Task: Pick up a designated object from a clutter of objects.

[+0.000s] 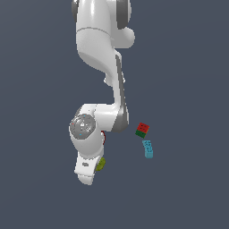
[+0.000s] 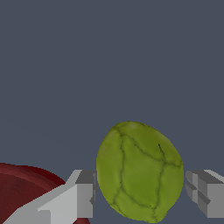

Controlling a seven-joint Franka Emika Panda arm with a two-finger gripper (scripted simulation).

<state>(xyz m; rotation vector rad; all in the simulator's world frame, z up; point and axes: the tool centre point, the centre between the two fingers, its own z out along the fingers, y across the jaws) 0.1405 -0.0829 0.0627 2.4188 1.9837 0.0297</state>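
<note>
The fingers (image 2: 85, 194) sit closed on either side of the yellow-green lump (image 2: 139, 173), clamping it. A dark red bowl (image 2: 22, 188) lies beside.

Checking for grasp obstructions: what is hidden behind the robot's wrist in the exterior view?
The yellow-green lump peeks out beside the claw, and a sliver of the dark red bowl. The rest of both is covered.

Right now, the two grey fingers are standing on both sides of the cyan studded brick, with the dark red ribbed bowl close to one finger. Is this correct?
Not quite. In the wrist view the grey fingers stand on either side of the olive yellow-green lumpy blob, not the cyan studded brick, which the exterior view shows lying apart. The dark red ribbed bowl is indeed close to one finger.
</note>
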